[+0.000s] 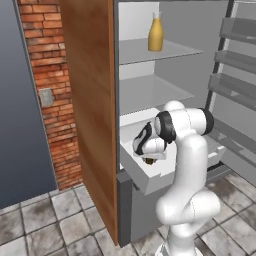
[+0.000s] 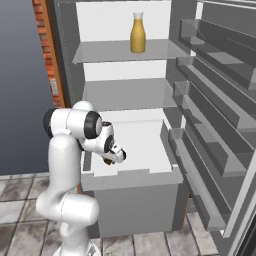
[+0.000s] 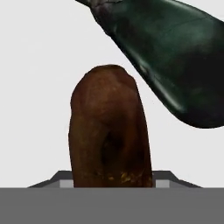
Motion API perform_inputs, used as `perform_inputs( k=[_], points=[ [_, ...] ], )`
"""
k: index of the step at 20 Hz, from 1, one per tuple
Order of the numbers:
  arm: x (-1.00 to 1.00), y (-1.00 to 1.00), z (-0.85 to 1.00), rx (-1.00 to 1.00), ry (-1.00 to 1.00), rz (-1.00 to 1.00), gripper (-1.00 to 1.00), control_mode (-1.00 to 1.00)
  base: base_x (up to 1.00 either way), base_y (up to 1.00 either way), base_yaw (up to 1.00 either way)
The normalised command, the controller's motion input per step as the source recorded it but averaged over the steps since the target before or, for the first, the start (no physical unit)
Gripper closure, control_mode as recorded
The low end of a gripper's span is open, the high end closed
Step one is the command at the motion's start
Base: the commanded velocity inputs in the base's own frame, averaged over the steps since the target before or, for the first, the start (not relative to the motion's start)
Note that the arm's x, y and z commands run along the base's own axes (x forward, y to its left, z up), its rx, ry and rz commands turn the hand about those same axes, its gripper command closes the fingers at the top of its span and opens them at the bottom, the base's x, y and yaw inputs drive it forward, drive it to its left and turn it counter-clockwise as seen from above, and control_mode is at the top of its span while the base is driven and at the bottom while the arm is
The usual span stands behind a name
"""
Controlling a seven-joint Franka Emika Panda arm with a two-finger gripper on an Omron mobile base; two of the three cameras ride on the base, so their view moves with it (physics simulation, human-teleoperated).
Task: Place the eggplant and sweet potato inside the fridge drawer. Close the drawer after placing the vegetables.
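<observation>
Fridge drawer (image 2: 131, 176) is the biggest thing of the task, a wide shallow white tray that stands pulled out under the grey shelves (image 2: 125, 92) of the open fridge, with its pale front toward the robot. High above it, on the top shelf, stands a yellow bottle (image 2: 138, 33), and the door racks (image 2: 210, 130) hang at the right side. The white arm bends forward and down over the left front part of the drawer, and the gripper (image 2: 111, 159) hangs low inside it, just above the white floor. The eggplant (image 3: 175, 57) is already lying on the drawer floor; in the hand view its dark body goes slantwise across the upper right corner, close beside the other vegetable, and whether the two touch cannot be told. The sweet potato (image 3: 109, 127) is directly in front of the hand, between the jaws, and its long axis runs along the line of the gripper, away from the camera. The jaws are almost fully closed on the sweet potato, so it seems it is held or only starting to be let go. It looks that both vegetables are now in the drawer, and the coming move probably needs the jaws to widen and the hand to rise straight up, away from the eggplant, before the drawer front is pushed in.
</observation>
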Motion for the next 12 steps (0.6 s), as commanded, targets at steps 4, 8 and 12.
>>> perform_inputs(
  k=[4,8,12],
  points=[
    [0.00,-0.03,0.13,0.01,0.00,0.00,-1.00,-1.00,0.00,0.00,0.00],
    [-0.22,-0.14,0.69,-0.02,-0.15,0.00,-1.00,-1.00,0.00,0.00,0.00],
    [-0.70,-0.25,0.94,-0.03,-0.24,0.00,-1.00,-1.00,0.00,0.00,0.00]
  ],
)
